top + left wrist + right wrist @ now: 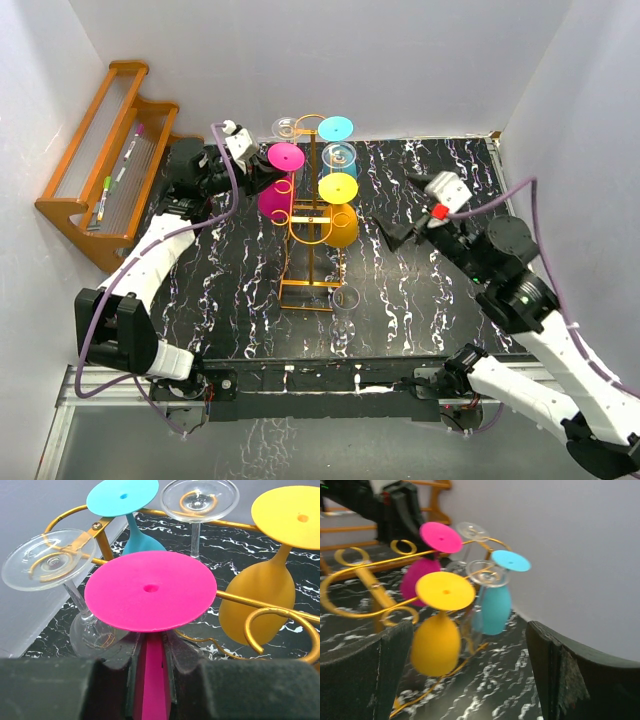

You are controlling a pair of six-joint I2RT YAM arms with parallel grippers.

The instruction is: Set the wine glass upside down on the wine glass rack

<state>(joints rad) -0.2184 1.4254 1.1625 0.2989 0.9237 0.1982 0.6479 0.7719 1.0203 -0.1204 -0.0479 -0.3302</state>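
- Around the table, pale walls close in on three sides, and a brown wooden stepped shelf leans at the left, so your left arm has little room to swing outward.
- Underneath, the black marbled tabletop looks hard and glossy, unkind to anything dropped.
- At mid-table the wine glass rack is thin wire and probably easy to nudge. It already carries cyan, yellow and clear glasses.
- Your pink wine glass hangs upside down at the rack's left rail, foot uppermost. You cannot tell whether the foot rests on the hooks.
- It looks like opaque plastic: likely light, stiff and slick. The stem is the place to hold.
- Your left gripper is clamped on that stem below the foot, while your right gripper is spread wide and empty.
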